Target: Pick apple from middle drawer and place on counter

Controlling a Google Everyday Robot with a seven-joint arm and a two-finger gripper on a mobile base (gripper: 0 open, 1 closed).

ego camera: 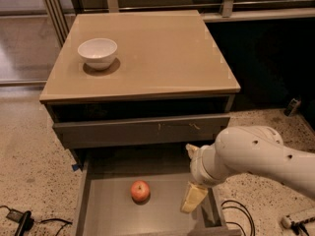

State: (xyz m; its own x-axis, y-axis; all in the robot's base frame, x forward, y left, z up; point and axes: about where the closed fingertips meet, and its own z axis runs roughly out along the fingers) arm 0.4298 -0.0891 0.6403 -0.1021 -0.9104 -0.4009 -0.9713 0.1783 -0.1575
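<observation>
In the open middle drawer (pixel 108 215) the apple (pixel 140 191) sits on the flat bottom, left of and apart from the gripper (pixel 189 179), its fingers (pixel 193 197) spread wide and empty, while farther back the counter (pixel 162 48) carries a white bowl (pixel 98 52).

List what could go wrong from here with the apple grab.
The gripper hangs over the middle drawer near its right wall, right of the apple; it may clip that wall. The round apple lies loose on the flat bottom, so a nudge might roll it. Lifting out, the arm may strike the drawer front above.
</observation>
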